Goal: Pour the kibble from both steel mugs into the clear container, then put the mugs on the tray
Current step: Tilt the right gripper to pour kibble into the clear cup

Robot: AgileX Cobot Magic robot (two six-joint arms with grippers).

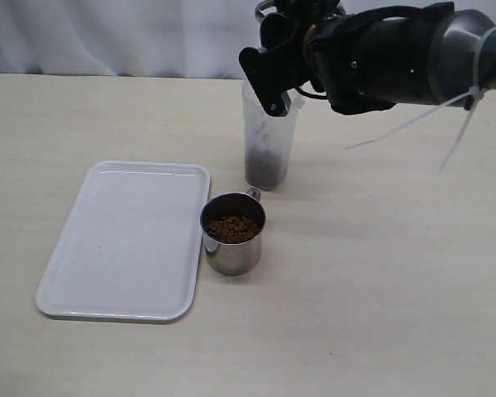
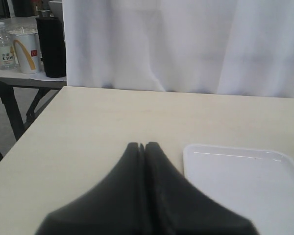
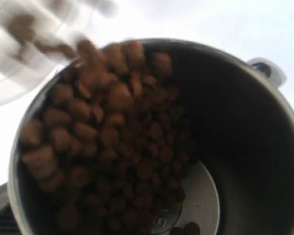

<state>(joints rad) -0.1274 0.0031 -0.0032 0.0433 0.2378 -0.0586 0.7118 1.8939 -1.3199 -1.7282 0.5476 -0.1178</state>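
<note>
**A:** Where's your right gripper (image 1: 274,78), and what has it got?

**B:** It's clamped on the tilted mug (image 3: 255,147), with the jaws set wide around the steel body. You're holding it over the mouth of the clear container (image 1: 269,132). I take it the lip overhangs the rim so the pellets drop inside and not onto the table (image 1: 380,289).

**A:** How far through the pour am I?

**B:** Partway, I'd judge. From the right wrist, the kibble (image 3: 112,147) is heaped against the mug's low side and blurred at the lip. Bare steel is showing on the floor of the mug. Only the lower part of the container is dark with pellets. You'll likely need more tilt to clear the rest. The container's mouth is narrow, so a quick tip could scatter some.

**A:** And the other one?

**B:** The second mug (image 1: 233,233) stands upright near the container, at 6 o'clock from it. It's partly full, with its handle turned toward 1 o'clock. The tray (image 1: 124,240) lies at 9 o'clock from that mug, its edge just beside the mug's wall, and no mug is on it yet. That makes for a short carry.

**A:** And the left side?

**B:** Your left gripper (image 2: 141,146) has its fingers pressed together on nothing. It sits low over the table with the tray's corner beside it, and the exterior view doesn't show it. It looks parked clear of the pour.
</note>
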